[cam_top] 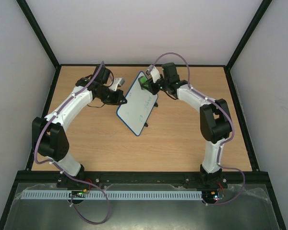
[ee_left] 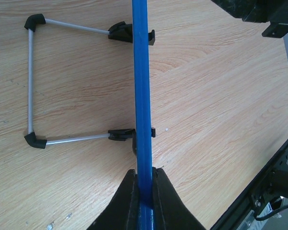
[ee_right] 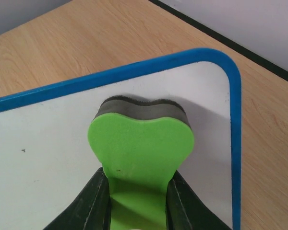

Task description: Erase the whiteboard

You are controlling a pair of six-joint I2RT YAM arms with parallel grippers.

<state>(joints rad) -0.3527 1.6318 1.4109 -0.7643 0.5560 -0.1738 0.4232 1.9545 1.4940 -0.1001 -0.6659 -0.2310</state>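
- Left arm [cam_top: 67,108]: up from the near-left base, bent at the elbow, forearm slanting inward.
- Left gripper [ee_left: 144,178]: closed tight on the blue edge of the whiteboard [ee_left: 142,96], one finger on each face.
- Right arm [cam_top: 204,103]: up from the near-right base, folded at the elbow, forearm reaching left.
- Right gripper [ee_right: 139,184]: clamped on the green eraser [ee_right: 141,143], dark felt side against the board face near a corner.

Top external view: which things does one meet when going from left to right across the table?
The left arm → left gripper → whiteboard → right arm. The green eraser and the right gripper overlap the whiteboard, so I leave them out.
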